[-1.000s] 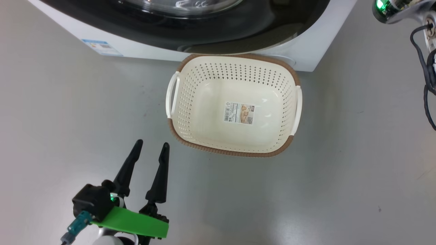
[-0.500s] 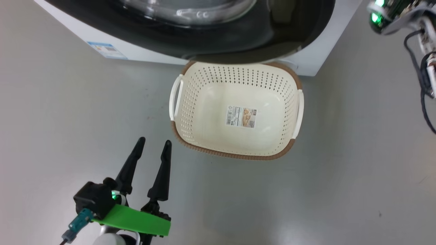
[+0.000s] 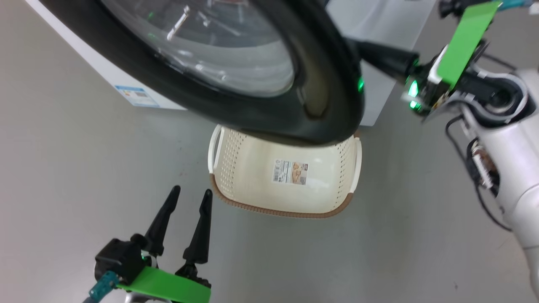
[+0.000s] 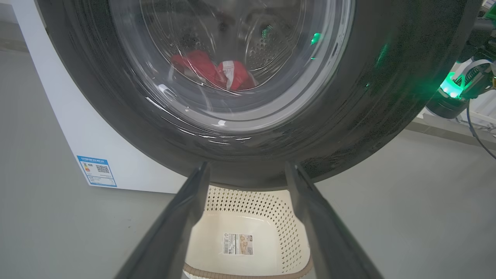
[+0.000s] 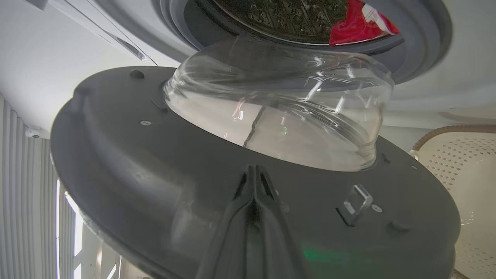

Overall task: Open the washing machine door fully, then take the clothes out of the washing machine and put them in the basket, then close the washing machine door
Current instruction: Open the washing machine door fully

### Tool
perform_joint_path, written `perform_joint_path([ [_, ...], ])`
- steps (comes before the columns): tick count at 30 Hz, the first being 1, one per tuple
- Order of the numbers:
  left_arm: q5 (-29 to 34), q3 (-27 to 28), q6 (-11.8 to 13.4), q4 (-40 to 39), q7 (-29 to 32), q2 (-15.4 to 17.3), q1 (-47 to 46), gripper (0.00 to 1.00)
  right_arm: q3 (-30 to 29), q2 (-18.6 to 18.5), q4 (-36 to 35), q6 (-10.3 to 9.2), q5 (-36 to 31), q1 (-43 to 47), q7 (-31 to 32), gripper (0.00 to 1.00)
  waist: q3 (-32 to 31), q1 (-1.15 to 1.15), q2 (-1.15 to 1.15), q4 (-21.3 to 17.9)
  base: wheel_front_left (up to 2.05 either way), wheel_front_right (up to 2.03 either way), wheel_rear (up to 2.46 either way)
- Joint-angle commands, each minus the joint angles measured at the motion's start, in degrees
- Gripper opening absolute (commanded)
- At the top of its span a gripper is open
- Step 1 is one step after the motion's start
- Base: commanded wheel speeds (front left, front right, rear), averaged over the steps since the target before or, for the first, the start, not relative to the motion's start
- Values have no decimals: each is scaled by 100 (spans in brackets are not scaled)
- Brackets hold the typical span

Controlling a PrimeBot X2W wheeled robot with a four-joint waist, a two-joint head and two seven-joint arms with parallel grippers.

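Head view. The washing machine door (image 3: pixel 219 63) stands part open, from 10 to 1 o'clock, with its black rim hanging over the far end of the basket (image 3: pixel 223 168). The basket sits on the grey floor (image 3: pixel 84 168) just below centre. It holds nothing but its paper label.

My left gripper (image 3: pixel 190 192) is at 7 o'clock over bare floor. Its fingers are spread wide with nothing between them, pointing towards 12.

My right gripper (image 3: pixel 362 46) comes in from 2 o'clock. Its fingers are pressed together and hold nothing, and the tips pass behind the door's rim.

Right wrist view. The closed tips (image 5: pixel 254 170) lie at the door's dark inner face, at 6 o'clock from the glass bowl. I cannot tell whether they touch it.

The clothes (image 5: pixel 356 25) are inside the drum (image 5: pixel 294 15), red at 1 o'clock.

Left wrist view. The same red shows through the glass (image 4: pixel 211 73), above centre. The washing machine (image 4: pixel 58 116) has its white front at 9 o'clock, with a blue sticker (image 4: pixel 96 170) low on it.
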Motion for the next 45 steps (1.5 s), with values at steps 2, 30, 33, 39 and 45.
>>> perform_joint_path([
  [2, 78, 201, -36, -110, -52, 85, 121, 100, 72, 155, -263, 21, -97, 217, 70, 0, -157, 0, 0, -82, 0, 0, 0],
  [30, 228, 283, -36, -136, -52, 85, 484, 100, 175, 641, -1279, 21, -535, 1593, 489, 0, -709, 0, 0, -110, 0, 0, 0],
  [33, 242, 301, -36, -131, -52, 85, 489, 100, 118, 627, -1226, 21, -679, 1615, 370, 0, -728, 0, 0, -124, 0, 0, 0],
  [39, 295, 325, -36, -104, -52, 85, 540, 100, 85, 544, -1045, 21, -1198, 1808, -162, 97, -843, 0, 0, -199, 0, 0, 0],
  [45, 329, 416, -36, -48, -52, 85, 608, 100, 41, 462, -822, 21, -1457, 2108, -644, 100, -964, 0, 0, -319, 0, 0, 0],
])
